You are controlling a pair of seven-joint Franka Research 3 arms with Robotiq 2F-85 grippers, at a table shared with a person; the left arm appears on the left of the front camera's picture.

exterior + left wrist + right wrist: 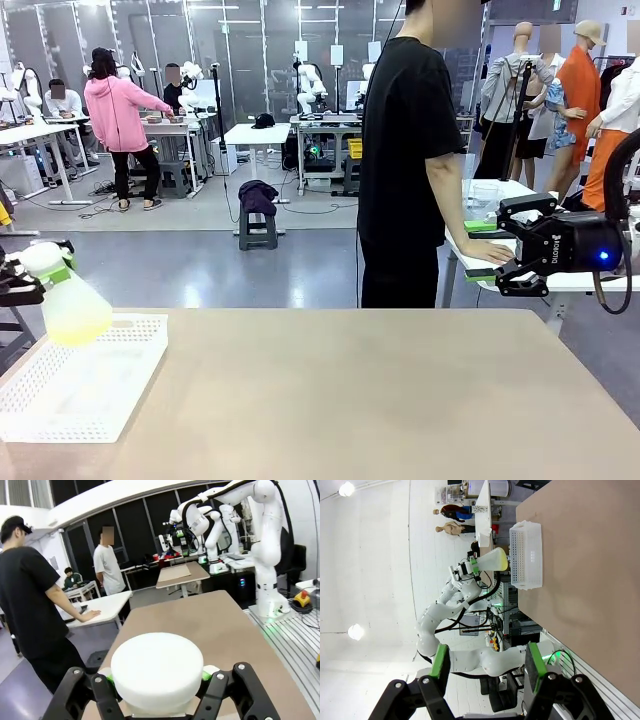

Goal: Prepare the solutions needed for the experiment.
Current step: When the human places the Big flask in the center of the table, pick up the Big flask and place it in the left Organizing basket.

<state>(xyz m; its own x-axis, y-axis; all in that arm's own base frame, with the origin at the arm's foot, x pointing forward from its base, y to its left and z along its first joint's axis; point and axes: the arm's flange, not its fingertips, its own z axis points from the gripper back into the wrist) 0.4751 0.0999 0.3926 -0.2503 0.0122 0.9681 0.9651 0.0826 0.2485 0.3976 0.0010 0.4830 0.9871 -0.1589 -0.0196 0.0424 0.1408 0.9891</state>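
Two pincers were in view at the brown worktop [350, 400]. The left pincer [35, 272] was closed around the neck of a frosted flask [68, 295] and held it in the air at the left edge of the front view, above a white perforated basket [90, 385] that lay on the left part of the worktop. The flask was tilted, with its wide bottom lower and toward the middle, and a small amount of pale yellow-green liquid [75, 322] was gathered in that wide part. In the left wrist view the white round top of the flask [157, 672] sat between the green pads [206, 673] of this pincer. The right pincer [485, 250] was at the right side, raised above the worktop, with its jaws standing wide apart and nothing between them; its green pads [534, 661] were seen in the right wrist view. A person in a black shirt [405, 160] stood at the far side, with one hand [490, 252] resting on a white table [530, 270] behind.
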